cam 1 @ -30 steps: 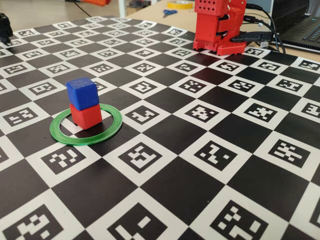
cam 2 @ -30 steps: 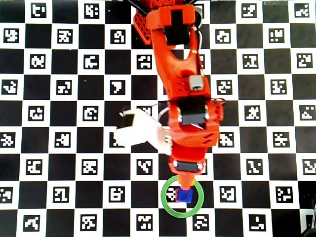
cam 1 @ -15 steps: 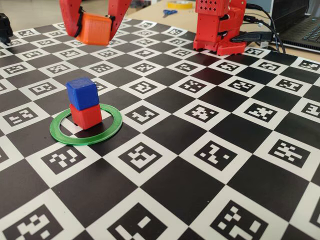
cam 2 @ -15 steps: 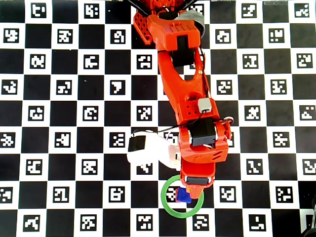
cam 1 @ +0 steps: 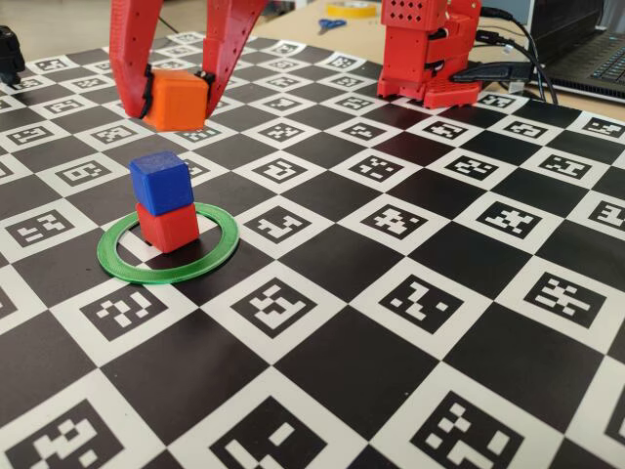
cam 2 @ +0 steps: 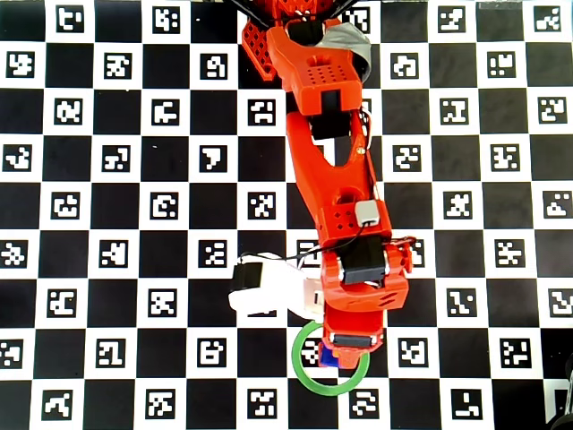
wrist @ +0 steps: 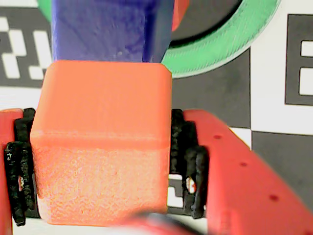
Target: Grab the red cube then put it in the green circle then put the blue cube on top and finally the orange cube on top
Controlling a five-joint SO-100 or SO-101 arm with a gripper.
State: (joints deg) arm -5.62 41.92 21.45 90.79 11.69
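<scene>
The red cube (cam 1: 167, 226) sits inside the green circle (cam 1: 167, 266) with the blue cube (cam 1: 161, 182) stacked on it, slightly turned. My gripper (cam 1: 179, 96) is shut on the orange cube (cam 1: 177, 100) and holds it in the air above and behind the stack. In the wrist view the orange cube (wrist: 102, 142) fills the space between the black pads (wrist: 183, 156), with the blue cube (wrist: 105, 29) and part of the green circle (wrist: 220, 46) beyond it. In the overhead view the arm hides most of the stack; the circle (cam 2: 315, 380) and a bit of blue cube (cam 2: 329, 359) show.
The board (cam 1: 410, 293) is a black-and-white checker of marker tiles. The arm's red base (cam 1: 430, 54) stands at the back right with cables and a laptop (cam 1: 596, 59) beside it. Scissors and a tape roll lie behind the board.
</scene>
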